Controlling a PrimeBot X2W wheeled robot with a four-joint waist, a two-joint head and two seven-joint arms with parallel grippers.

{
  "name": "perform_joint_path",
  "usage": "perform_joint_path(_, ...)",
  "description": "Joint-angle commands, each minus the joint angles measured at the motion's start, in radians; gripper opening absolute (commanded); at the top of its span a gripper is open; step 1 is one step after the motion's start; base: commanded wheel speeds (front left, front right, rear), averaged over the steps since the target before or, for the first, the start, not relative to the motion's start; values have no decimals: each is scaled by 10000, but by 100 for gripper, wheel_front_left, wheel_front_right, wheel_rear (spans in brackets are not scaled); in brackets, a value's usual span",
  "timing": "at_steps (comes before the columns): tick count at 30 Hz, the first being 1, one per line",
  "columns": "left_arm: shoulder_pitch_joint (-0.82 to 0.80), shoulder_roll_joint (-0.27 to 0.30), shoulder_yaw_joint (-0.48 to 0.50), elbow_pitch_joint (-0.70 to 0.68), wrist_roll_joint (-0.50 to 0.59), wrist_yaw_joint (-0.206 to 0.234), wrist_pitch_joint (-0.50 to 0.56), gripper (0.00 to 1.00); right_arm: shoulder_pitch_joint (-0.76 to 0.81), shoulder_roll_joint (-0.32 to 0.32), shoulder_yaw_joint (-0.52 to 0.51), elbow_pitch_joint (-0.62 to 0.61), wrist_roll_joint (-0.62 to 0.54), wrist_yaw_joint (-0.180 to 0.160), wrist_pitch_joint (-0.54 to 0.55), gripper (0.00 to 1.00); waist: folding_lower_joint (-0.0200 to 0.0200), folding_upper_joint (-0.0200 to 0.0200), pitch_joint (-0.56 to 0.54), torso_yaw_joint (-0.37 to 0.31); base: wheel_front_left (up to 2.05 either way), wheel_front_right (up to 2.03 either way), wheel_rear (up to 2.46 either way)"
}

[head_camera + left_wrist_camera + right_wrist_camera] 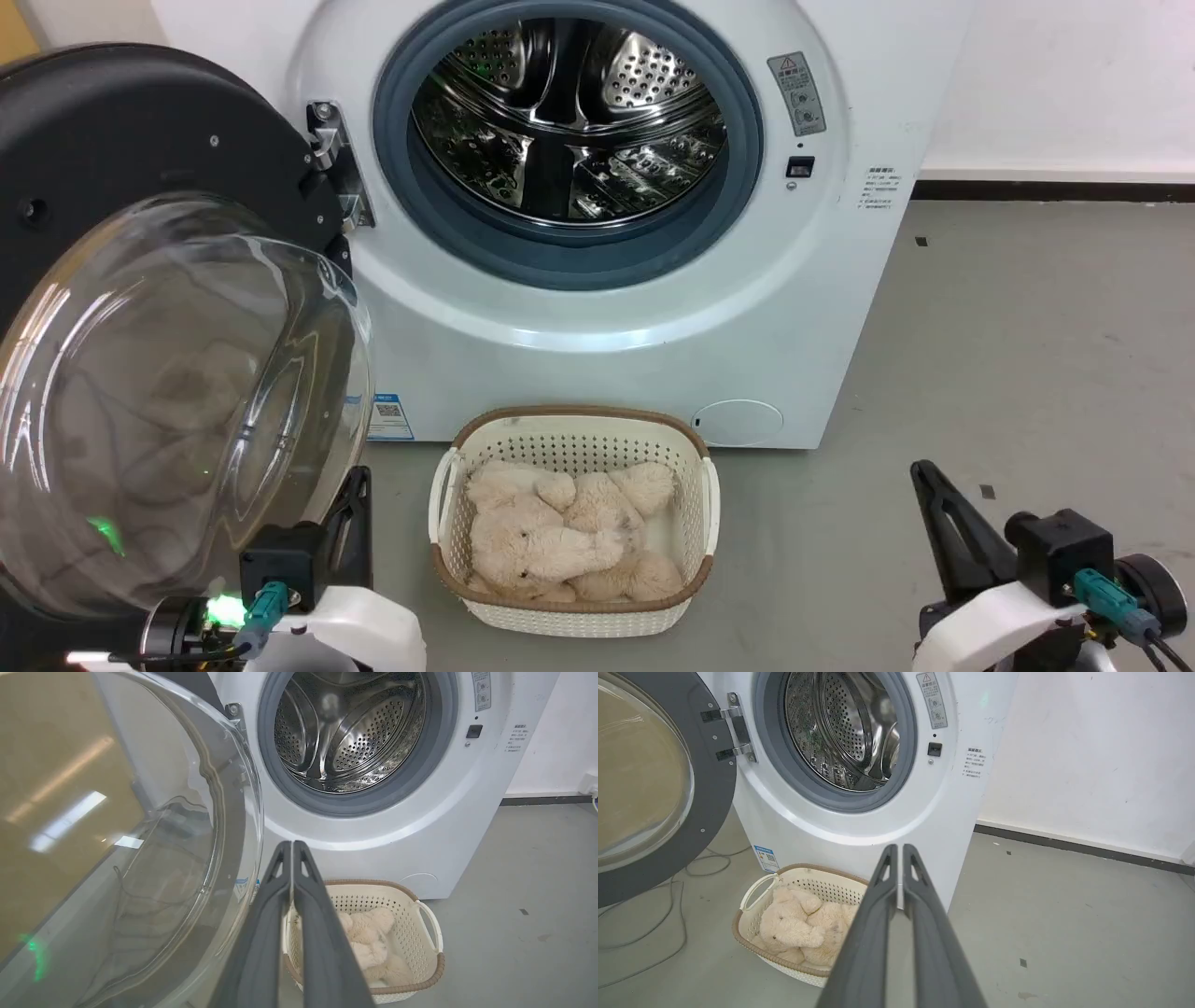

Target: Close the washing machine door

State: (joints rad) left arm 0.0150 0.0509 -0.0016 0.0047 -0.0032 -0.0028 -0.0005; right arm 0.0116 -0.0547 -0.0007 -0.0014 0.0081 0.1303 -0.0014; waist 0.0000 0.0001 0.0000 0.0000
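The washing machine door (pixel 121 131) hangs wide open on its hinge (pixel 331 159) at the left of the washing machine (pixel 607 327), its glass bowl (pixel 168 392) bulging out over the floor. The left tool (pixel 292 847) sits just beside the bowl's lower edge, fingers pressed together and holding nothing. The right tool (pixel 895 849) is likewise closed and empty. The best move is probably to reach behind the door's free edge with the left tool and press on the black rim, not the glass. It should then sweep steadily toward the drum, clear of the basket (pixel 695 467), until the latch catches.
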Motion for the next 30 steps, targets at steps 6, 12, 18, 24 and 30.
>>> perform_joint_path(6,7,0,-8,26,-10,2,-21,100,7,0,-1,3,19,0,-22,100,0,-1,1,-1,0,0,0)
perform_joint_path(12,22,0,-41,56,-68,12,-146,100,39,1,-36,4,119,0,-147,100,0,-1,7,-2,0,0,0)
perform_joint_path(18,38,-1,-72,84,-126,19,-271,100,75,4,-57,-31,171,0,-272,100,0,-1,11,2,0,0,0)
perform_joint_path(24,54,-1,-105,108,-183,24,-397,100,114,6,-27,-73,204,1,-397,100,0,-1,10,23,0,0,0)
perform_joint_path(30,64,-1,-140,121,-239,31,-522,100,168,-7,47,-122,211,1,-522,100,0,-1,8,128,0,0,0)
